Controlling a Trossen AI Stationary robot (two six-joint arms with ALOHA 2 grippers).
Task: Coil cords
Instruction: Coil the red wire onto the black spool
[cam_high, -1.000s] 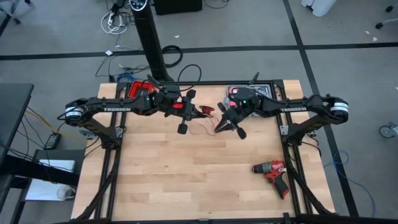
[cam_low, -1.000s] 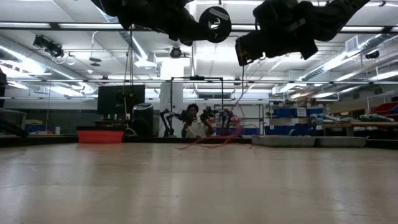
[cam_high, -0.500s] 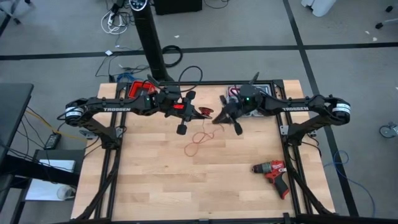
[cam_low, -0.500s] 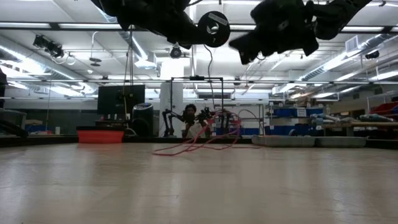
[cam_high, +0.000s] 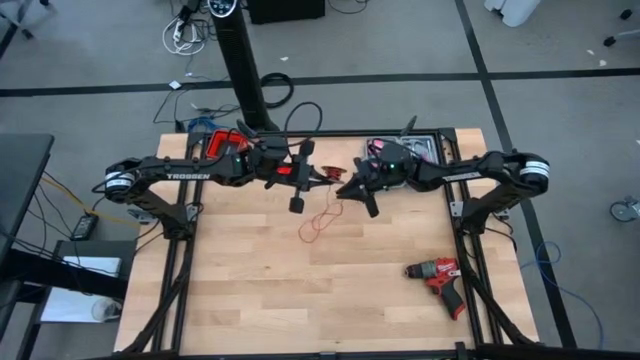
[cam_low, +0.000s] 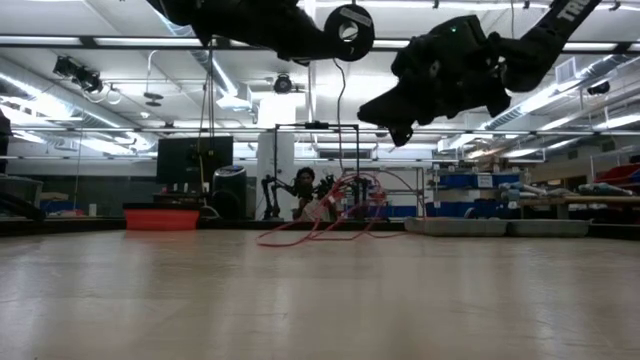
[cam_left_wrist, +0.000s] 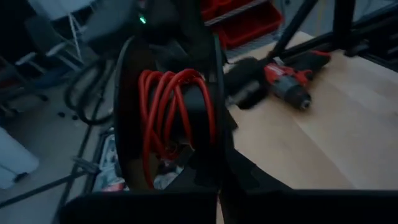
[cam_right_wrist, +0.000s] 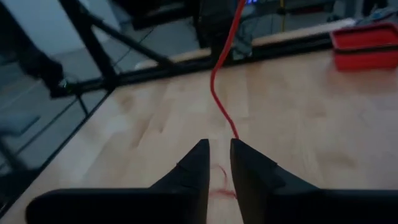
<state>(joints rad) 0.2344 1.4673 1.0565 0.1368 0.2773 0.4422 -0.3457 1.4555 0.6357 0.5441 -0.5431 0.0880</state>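
The cords are one thin red wire. Several turns of it are wound on a spool held in my left gripper, which is shut and held above the table's far middle. From there a strand drops to a loose loop lying on the wood. My right gripper hovers just right of the left one, fingers a narrow gap apart. The strand passes right at its fingertips, and I cannot tell whether they touch it. My left gripper carries the red cord as several loops wound round a spool held in its shut fingers, clear of the table. The loops hide whether an end is pinched between the fingers. The fingers point roughly level toward the table's right side, and the free strand hangs slack below them.
A red-black drill lies near the right edge. At the far edge stand a red bin on the left and a tray on the right. A person sits in the room beyond. Bare wood lies toward the near edge.
My right gripper has moved down and toward the left gripper, rolling its wrist. The cord's free part, first stretched toward the right gripper, has dropped and gathered into a loose loop on the table below both grippers. The wound turns have stayed on the spool in the left gripper.
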